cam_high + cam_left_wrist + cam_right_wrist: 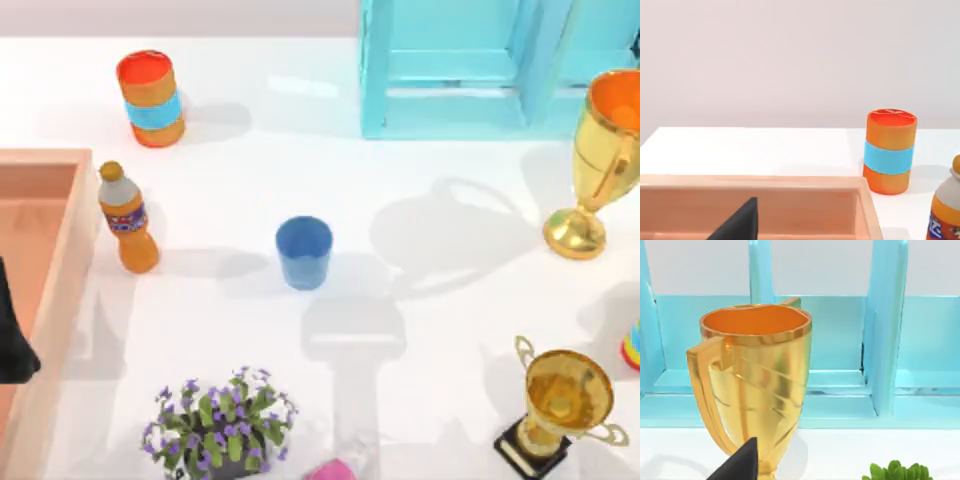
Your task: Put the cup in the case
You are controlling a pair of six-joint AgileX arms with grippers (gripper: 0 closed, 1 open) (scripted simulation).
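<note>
The cup (303, 252) is a small blue tumbler standing upright near the middle of the table, with nothing touching it. The case (62, 262) is a tan-pink wooden box at the table's left edge, open on top; its far wall (755, 183) shows in the left wrist view. My left gripper (14, 340) hangs as a dark shape over the case, far left of the cup, and a dark tip of it (740, 224) shows above the case's inside. A dark tip of my right gripper (740, 464) sits in front of a gold trophy (757, 375).
An orange bottle (128, 218) stands between case and cup. An orange can with a blue band (152, 98) is at the back left. A turquoise crate (480, 65) is at the back right. Gold trophies (600, 160) (560, 405) stand right. A flowering plant (220, 420) is at the front.
</note>
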